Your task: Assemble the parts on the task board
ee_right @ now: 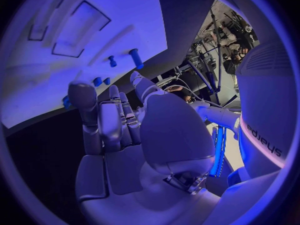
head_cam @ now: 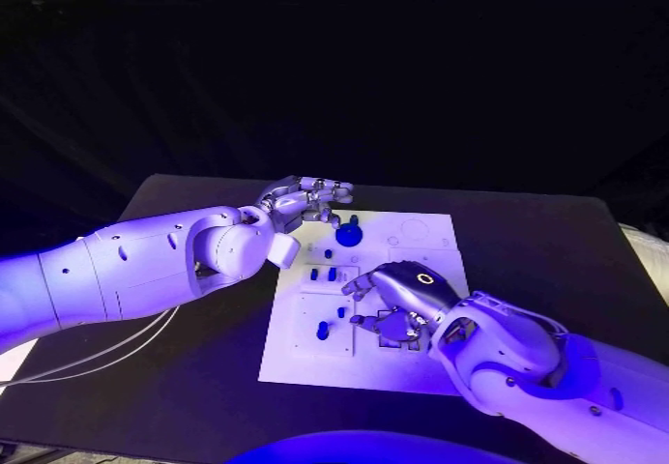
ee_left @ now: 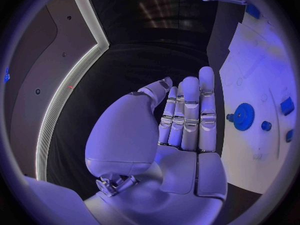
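Nearest the camera, the right hand (head_cam: pixel 397 304) hovers well above the near part of the white task board (head_cam: pixel 300 362), fingers curled downward; whether it holds anything cannot be told. Farther back, the left hand (head_cam: pixel 300 203) hangs empty at the board's far left corner, fingers straight and together, beside a blue gear (head_cam: pixel 349 233). Small blue pegs (head_cam: pixel 324 330) stand on the board.

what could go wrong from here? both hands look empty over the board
1. The right hand hovers well above the task board and its small blue parts; a low sweep could knock them out of place.
2. The left hand sits close to the blue gear; reaching in could nudge it.
3. With both hands near the board, the arms could collide.
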Controlling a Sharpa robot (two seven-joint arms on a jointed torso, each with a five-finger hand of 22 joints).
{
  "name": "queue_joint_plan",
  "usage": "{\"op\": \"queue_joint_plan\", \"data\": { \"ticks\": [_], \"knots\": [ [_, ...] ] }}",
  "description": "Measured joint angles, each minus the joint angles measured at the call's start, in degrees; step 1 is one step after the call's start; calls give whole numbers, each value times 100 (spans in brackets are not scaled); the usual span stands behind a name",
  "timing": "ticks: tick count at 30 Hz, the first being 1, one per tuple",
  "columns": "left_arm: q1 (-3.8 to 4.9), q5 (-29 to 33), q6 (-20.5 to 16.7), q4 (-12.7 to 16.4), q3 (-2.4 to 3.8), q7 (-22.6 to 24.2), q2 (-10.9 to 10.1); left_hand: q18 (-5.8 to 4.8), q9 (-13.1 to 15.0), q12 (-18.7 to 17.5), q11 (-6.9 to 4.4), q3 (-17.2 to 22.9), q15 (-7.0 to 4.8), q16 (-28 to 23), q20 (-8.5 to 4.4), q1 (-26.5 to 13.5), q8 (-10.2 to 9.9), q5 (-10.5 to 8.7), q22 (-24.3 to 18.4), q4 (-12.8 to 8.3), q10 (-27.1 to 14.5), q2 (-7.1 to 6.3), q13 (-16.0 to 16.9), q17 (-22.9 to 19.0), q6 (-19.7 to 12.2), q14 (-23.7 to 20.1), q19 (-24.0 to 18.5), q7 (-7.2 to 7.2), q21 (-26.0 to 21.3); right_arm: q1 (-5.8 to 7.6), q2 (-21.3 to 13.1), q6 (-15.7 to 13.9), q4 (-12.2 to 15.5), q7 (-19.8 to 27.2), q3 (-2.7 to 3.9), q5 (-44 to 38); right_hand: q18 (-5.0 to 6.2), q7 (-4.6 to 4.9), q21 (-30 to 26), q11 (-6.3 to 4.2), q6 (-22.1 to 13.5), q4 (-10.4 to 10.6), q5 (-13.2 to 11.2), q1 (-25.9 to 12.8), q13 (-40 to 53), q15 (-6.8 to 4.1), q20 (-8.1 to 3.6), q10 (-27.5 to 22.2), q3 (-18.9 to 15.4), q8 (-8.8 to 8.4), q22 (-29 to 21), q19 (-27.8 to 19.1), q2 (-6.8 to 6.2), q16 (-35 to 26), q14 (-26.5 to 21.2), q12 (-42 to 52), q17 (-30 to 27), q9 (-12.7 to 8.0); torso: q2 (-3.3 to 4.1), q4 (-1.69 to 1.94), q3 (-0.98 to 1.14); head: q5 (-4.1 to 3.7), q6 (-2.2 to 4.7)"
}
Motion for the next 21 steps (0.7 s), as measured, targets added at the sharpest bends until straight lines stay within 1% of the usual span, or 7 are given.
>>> {"op": "queue_joint_plan", "data": {
  "ticks": [5, 9, 10, 12, 14, 17, 21],
  "knots": [
    [-1, 0, 3, 7, -1, -3, -30, 0, 0, 0, 0, 0, 0, 0, 0, 0, 0, 0, 0, 0, 0, 0, 0, 0, 0, 0, 0, 0, 0, 159, -879, -151, 311, -91, 131, 772, -179, -168, 565, -140, 213, 134, 0, -41, 222, -181, -167, 943, 19, 12, 822, 337, 38, 290, 37, 462, 421, 7, -12, -38, -11, -79, 29],
    [-1, -1, 4, 8, -1, -5, -53, 0, 0, 0, 0, 0, 0, 0, 0, 0, 0, 0, 0, 0, 0, 0, 0, 0, 0, 0, 0, 0, 0, 191, -1378, -154, 433, -279, 150, 1279, -189, -356, 867, -448, 424, 374, 74, -383, 627, -310, -330, 1744, -199, 142, 1253, 514, -66, 478, 35, 966, 696, 52, -17, -82, -25, -130, 62],
    [-1, -1, 4, 8, -1, -5, -57, 0, 0, 0, 0, 0, 0, 0, 0, 0, 0, 0, 0, 0, 0, 0, 0, 0, 0, 0, 0, 0, 0, 186, -1467, -152, 460, -334, 152, 1351, -268, -381, 927, -489, 478, 465, 129, -491, 744, -350, -363, 1820, -263, 166, 1342, 548, -88, 522, 35, 1087, 758, 64, -17, -100, -25, -151, 76],
    [-1, -1, 5, 7, -1, -6, -58, 0, 0, 0, 0, 0, 0, 0, 0, 0, 0, 0, 0, 0, 0, 0, 0, 0, 0, 0, 0, 0, 0, 156, -1625, -144, 510, -467, 159, 1448, -271, -462, 1074, -534, 565, 680, 361, -676, 1260, -430, -441, 1836, -478, 192, 1548, 626, -124, 647, 37, 1537, 936, 105, -17, -126, -28, -170, 98],
    [-5, -1, 7, 4, 0, -7, -56, 0, 0, 0, 0, 0, 0, 0, 0, 0, 0, 0, 0, 0, 0, 0, 0, 0, 0, 0, 0, 0, 0, 111, -1750, -126, 548, -639, 160, 1493, -271, -504, 1181, -577, 607, 890, 580, -822, 2001, -429, -466, 1814, -688, 231, 1705, 652, -147, 745, 37, 2153, 1078, 149, -17, -152, -28, -190, 115],
    [-14, -1, 11, 0, 0, -7, -51, 0, 0, 0, 0, 0, 0, 0, 0, 0, 0, 0, 0, 0, 0, 0, 0, 0, 0, 0, 0, 0, 0, 48, -1864, -88, 587, -908, 157, 1487, -362, -483, 1311, -602, 627, 1202, 870, -885, 3145, -470, -486, 1741, -1000, 275, 1898, 670, -112, 871, 37, 3075, 1262, 239, -18, -177, -31, -224, 137],
    [-29, -2, 17, -13, 0, -8, -44, 1, 0, 0, 0, 0, 0, 0, 0, 0, 0, 0, 0, 0, 0, 0, 0, 0, 0, 0, 0, 0, 0, -19, -1895, -17, 590, -1248, 154, 1404, -362, -483, 1363, -582, 627, 1446, 920, -885, 3874, -470, -486, 1641, -1244, 298, 2000, 670, -112, 930, 37, 3596, 1367, 330, -25, -196, -37, -248, 146]
  ]
}}
